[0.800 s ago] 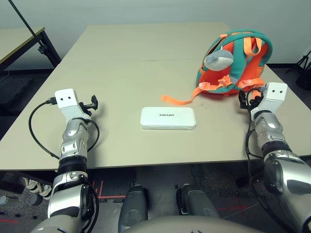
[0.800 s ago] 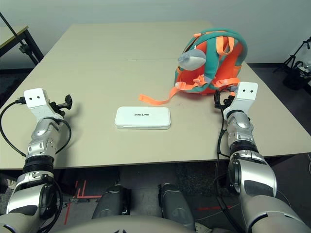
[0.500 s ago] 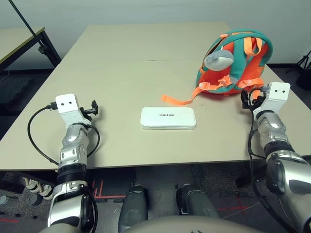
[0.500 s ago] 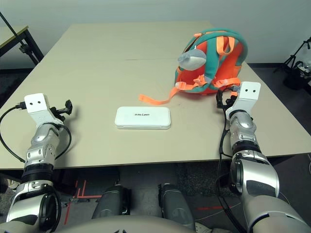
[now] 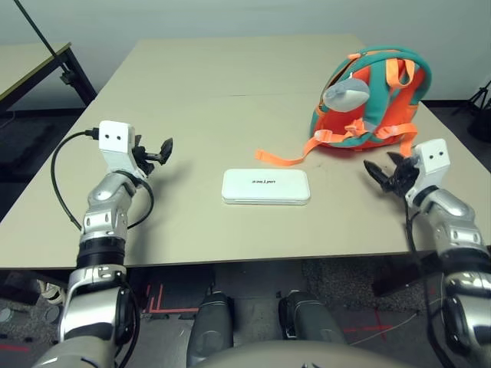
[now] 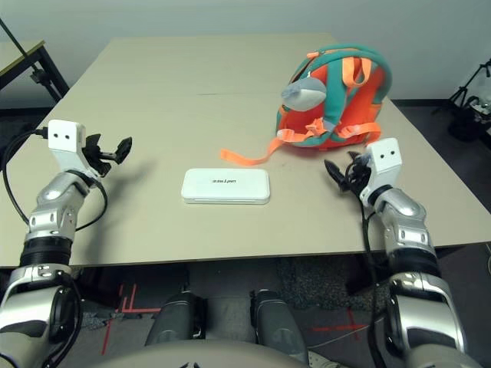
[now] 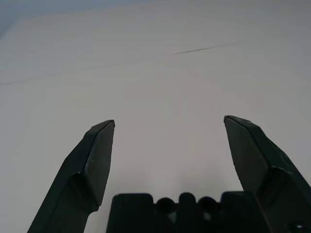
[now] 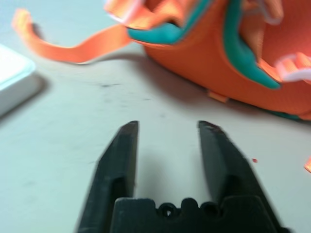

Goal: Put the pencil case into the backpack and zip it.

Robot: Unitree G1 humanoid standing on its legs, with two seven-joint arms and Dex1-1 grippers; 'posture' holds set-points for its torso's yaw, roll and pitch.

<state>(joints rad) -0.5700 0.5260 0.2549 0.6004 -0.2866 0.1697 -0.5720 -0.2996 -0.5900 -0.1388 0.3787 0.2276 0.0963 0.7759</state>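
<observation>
White pencil case (image 5: 265,186) lies untouched on the worktop (image 5: 207,92), apart from the backpack (image 5: 370,100). Left pincer (image 5: 163,150) and right pincer (image 5: 381,172) gape empty. Nothing accomplished.

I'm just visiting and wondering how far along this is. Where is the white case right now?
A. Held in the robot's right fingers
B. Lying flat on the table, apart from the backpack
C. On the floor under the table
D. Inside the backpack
B: the case lies flat on the table, apart from the backpack, with both sets of fingers empty.
</observation>
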